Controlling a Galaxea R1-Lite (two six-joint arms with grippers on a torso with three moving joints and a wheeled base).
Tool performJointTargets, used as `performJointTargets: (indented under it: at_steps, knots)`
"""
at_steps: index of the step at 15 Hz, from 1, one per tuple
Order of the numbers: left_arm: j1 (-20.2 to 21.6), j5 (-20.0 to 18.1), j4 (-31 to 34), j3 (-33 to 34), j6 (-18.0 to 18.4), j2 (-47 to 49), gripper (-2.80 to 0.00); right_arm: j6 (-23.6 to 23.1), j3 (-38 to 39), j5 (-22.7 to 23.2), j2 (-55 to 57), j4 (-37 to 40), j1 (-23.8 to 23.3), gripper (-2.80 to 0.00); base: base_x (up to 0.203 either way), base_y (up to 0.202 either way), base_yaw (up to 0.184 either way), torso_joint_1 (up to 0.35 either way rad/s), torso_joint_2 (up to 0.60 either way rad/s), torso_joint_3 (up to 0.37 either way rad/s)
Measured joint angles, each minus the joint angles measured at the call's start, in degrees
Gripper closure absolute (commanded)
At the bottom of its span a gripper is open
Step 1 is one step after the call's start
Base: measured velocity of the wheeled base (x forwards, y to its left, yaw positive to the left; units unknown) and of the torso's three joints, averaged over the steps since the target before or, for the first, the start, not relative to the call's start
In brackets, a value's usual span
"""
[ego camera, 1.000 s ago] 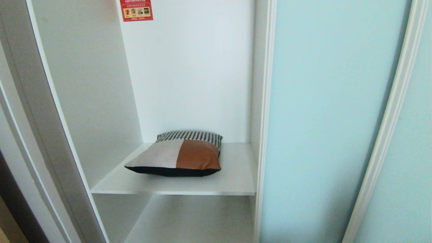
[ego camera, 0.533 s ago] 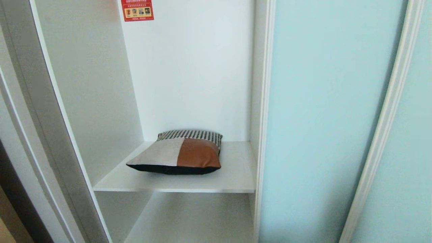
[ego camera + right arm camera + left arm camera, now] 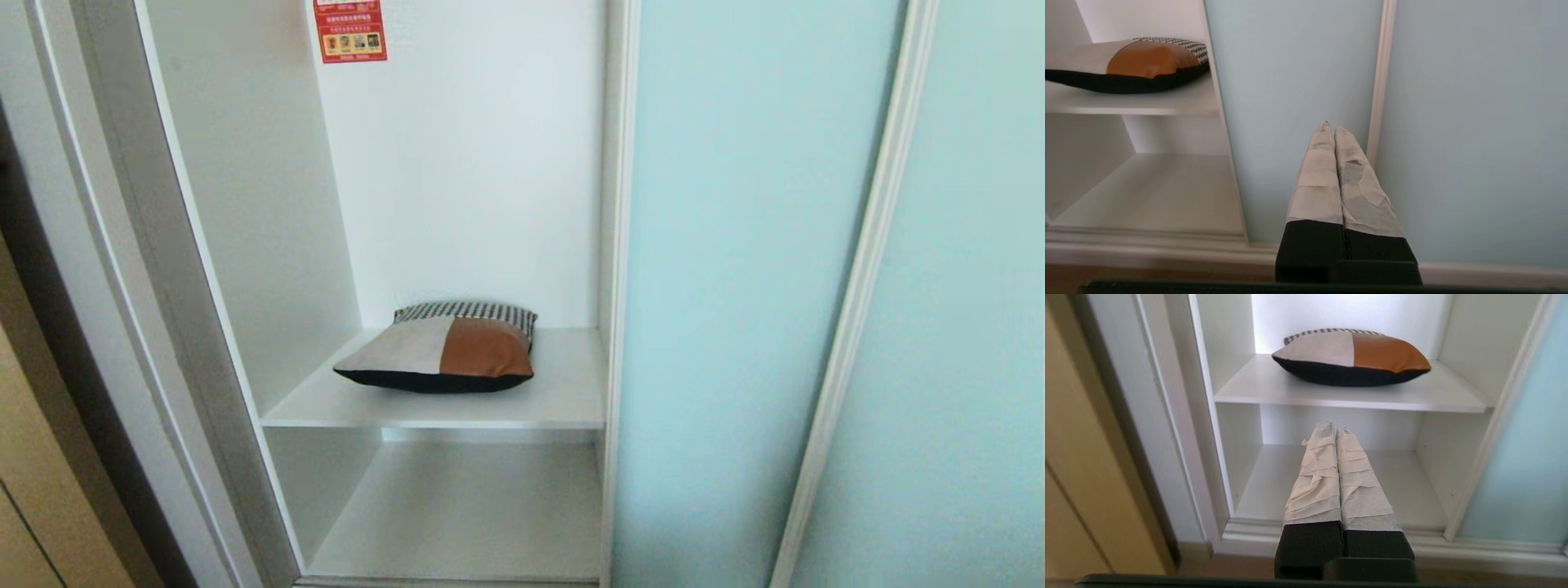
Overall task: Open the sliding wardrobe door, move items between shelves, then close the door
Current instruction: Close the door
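Upper shelf: flat white board (image 3: 563, 400) spanning the open wardrobe compartment; the square patchwork cushion of grey, tan-brown and houndstooth panels (image 3: 441, 351) lies on it, toward the left and back.
Lower shelf: white bottom board (image 3: 465, 523) directly under the upper shelf.
Sliding door: tall pale aqua frosted-glass panel (image 3: 735, 286) stands just right of the compartment.
Sticker: red rectangular label (image 3: 350, 30) on the back wall, high above the cushion.
Left gripper: tape-wrapped gripper (image 3: 1335, 430) before the lower opening, below the cushion.
Right gripper: tape-wrapped gripper (image 3: 1331, 127) before the sliding door, right of the shelves.

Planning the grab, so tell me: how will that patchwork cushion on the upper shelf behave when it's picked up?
The cushion looks plump and soft, so probably light and squashy; it may sag from one corner. Its tan, leather-like patch may be slick. Lying flat on the shelf, it shouldn't roll.
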Motion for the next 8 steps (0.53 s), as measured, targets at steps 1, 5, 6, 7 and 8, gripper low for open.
performJointTargets:
  at_steps: [1, 5, 6, 7, 8]
  knots:
    - [0.0, 0.0, 0.0, 0.0, 0.0, 0.0, 0.00, -0.1, 0.0, 0.0, 0.0, 0.0, 0.0, 0.00, -0.193, 0.000, 0.001, 0.005, 0.01, 0.002]
    - [0.0, -0.1, 0.0, 0.0, 0.0, 0.0, 0.00, -0.1, 0.0, 0.0, 0.0, 0.0, 0.0, 0.00, -0.125, 0.000, 0.001, -0.001, 0.00, 0.001]
    - [0.0, -0.1, 0.0, 0.0, 0.0, 0.0, 0.00, -0.2, 0.0, 0.0, 0.0, 0.0, 0.0, 0.00, 0.000, 0.000, 0.000, 0.000, 0.00, 0.000]
    - [0.0, -0.1, 0.0, 0.0, 0.0, 0.0, 0.00, -0.1, 0.0, 0.0, 0.0, 0.0, 0.0, 0.00, 0.000, 0.000, 0.000, 0.000, 0.00, 0.000]
    - [0.0, -0.1, 0.0, 0.0, 0.0, 0.0, 0.00, -0.2, 0.0, 0.0, 0.0, 0.0, 0.0, 0.00, 0.000, 0.000, 0.000, 0.000, 0.00, 0.000]
